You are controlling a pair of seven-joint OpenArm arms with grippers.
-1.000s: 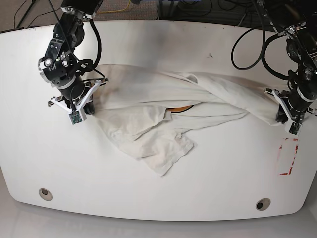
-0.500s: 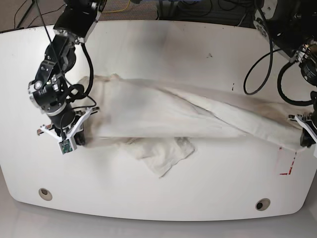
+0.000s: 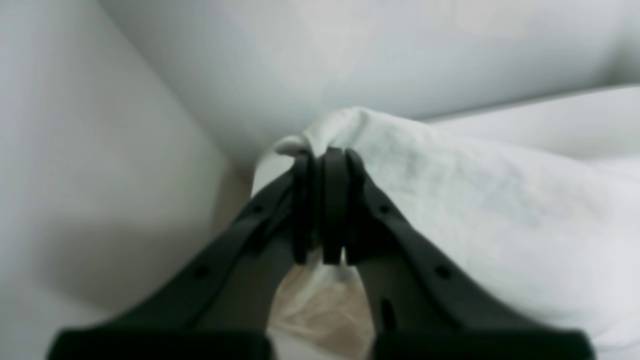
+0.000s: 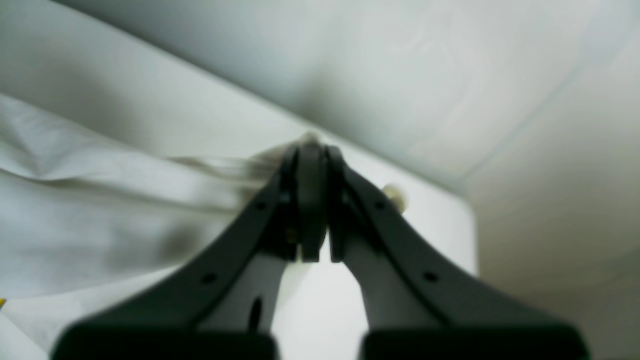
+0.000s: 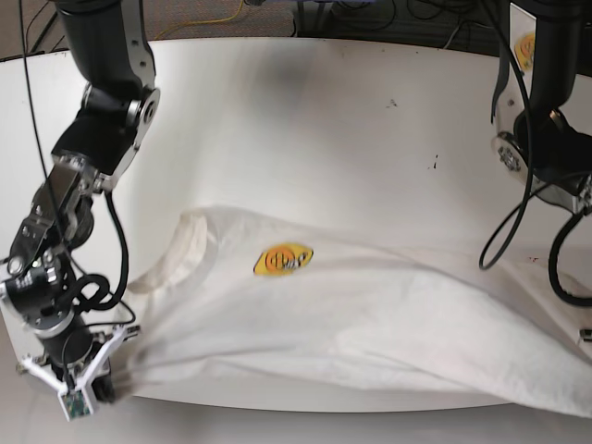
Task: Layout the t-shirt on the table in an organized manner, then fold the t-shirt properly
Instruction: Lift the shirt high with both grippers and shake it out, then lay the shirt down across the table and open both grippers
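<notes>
The white t-shirt [image 5: 370,324] hangs stretched between my two grippers, high over the table [image 5: 324,111]. Its collar [image 5: 185,248] and small yellow-orange badge [image 5: 283,260] face up; the badge's dark lettering shows. My right gripper [image 5: 92,387], at the base view's left front, is shut on one edge of the shirt, with cloth pinched between the fingertips in the right wrist view [image 4: 311,150]. My left gripper [image 3: 325,155] is shut on a fold of the shirt [image 3: 475,210]; in the base view it is almost out of frame at the right edge.
Small dark specks [image 5: 392,103] mark the tabletop at the back right. Black cables [image 5: 504,222] hang by the arm on the base view's right. The shirt hides the front of the table, where the grommet holes and red tape do not show.
Both grippers have pulled the shirt up and apart. The crumpled cloth has spread into a wide sheet, and the badge and collar now show.
</notes>
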